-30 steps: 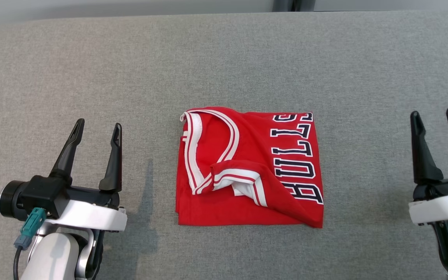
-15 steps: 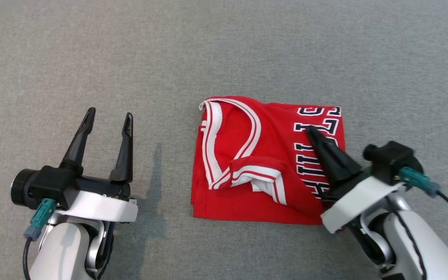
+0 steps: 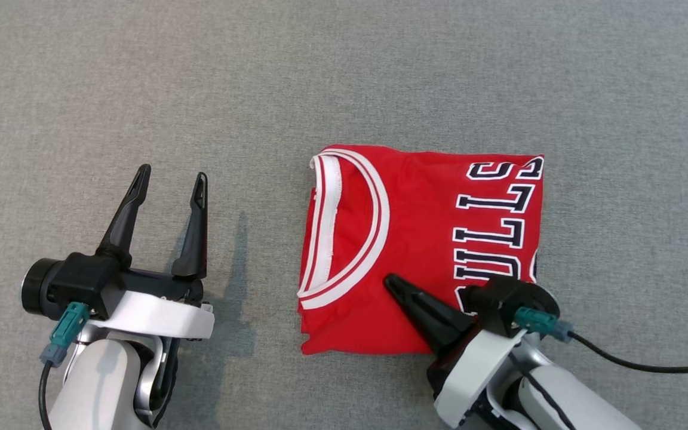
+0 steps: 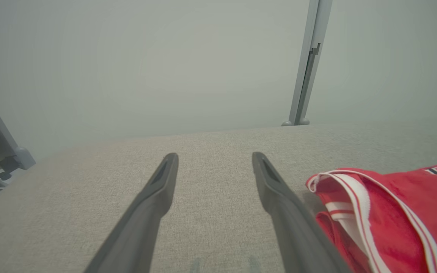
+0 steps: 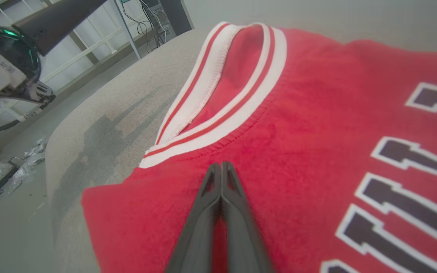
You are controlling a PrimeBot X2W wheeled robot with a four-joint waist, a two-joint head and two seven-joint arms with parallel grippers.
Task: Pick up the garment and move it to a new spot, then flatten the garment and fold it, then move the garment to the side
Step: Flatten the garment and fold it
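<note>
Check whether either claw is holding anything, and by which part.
Nothing is held. The left claw is open beside the jersey; the right claw lies shut on it.

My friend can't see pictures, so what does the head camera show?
A folded red jersey lies on a grey cloth surface. The shut right claw points across its near part; the open left claw sits apart on the left.

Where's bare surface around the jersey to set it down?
Bare grey surface beyond the red jersey, and right of it past the lettering. Narrower strip between collar and open left gripper. Crowded at the near edge: right gripper, fingers shut, lies on it.
</note>
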